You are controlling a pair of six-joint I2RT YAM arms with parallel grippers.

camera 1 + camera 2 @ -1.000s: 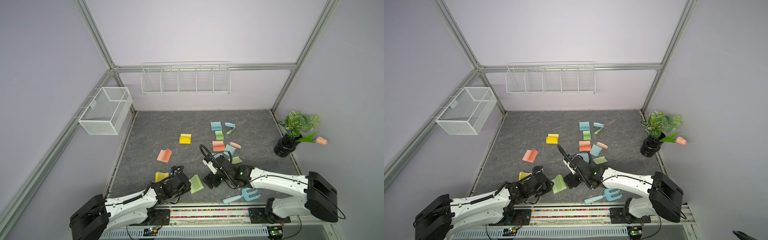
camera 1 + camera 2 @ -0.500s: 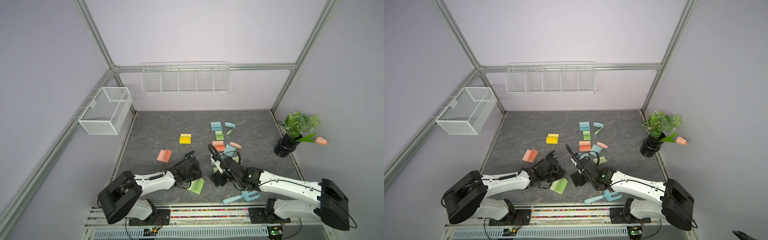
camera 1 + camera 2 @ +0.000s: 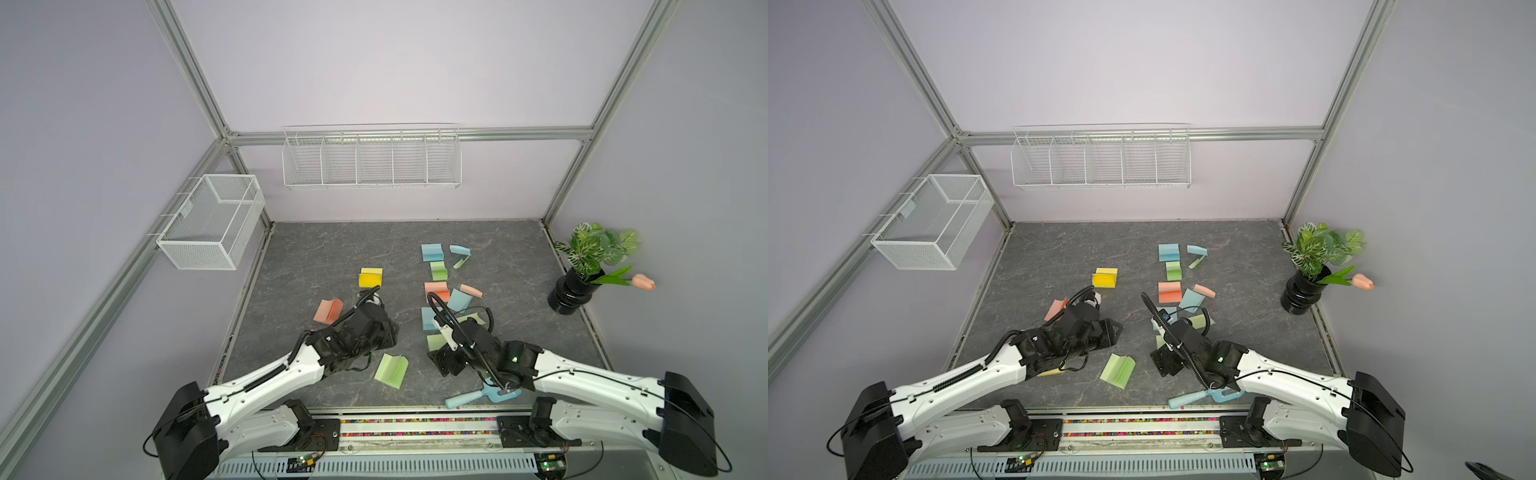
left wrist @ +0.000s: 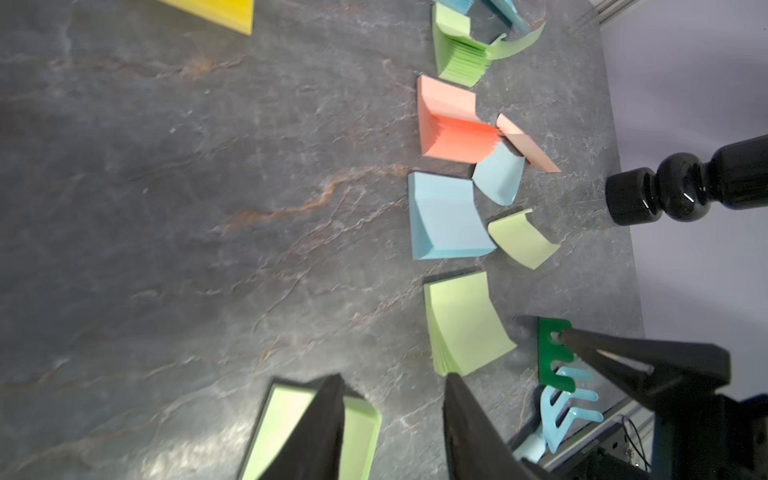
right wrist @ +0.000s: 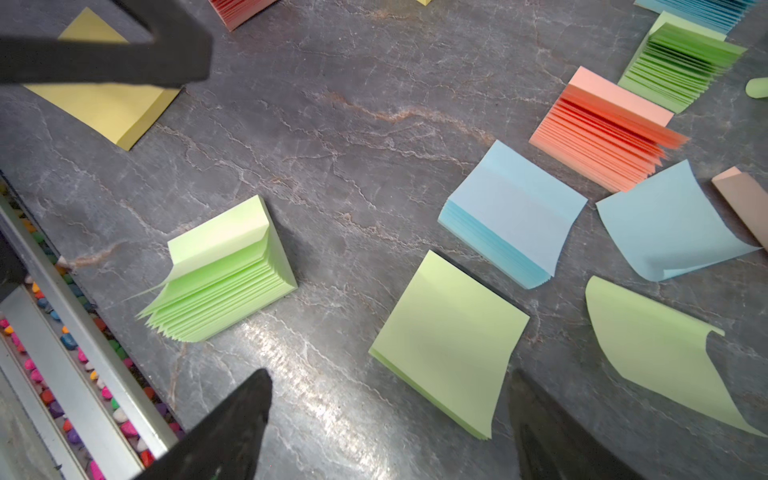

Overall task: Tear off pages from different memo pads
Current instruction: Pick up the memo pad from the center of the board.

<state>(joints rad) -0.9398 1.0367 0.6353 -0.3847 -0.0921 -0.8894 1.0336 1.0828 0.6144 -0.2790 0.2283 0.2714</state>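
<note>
**Open jaws over bare table, pads all around**

The left gripper (image 4: pixel 395 376) stands with its jaws parted, only grey table (image 4: pixel 187 216) between them. One finger (image 4: pixel 320 428) overlaps a light green pad (image 4: pixel 361 432). Just past the other lies a second green pad (image 4: pixel 465 324), then a blue pad (image 4: pixel 444 216) and a fanned salmon pad (image 4: pixel 453 133). Curled loose pages, blue (image 4: pixel 498 176) and green (image 4: pixel 521 239), lie beside them, near a black vase (image 4: pixel 665 191).

Green, blue, salmon, yellow memo pads (image 5: pixel 449 340) (page (image 5: pixel 744 203) perhaps peach) — marbled table (image 5: pixel 332 145).
</note>
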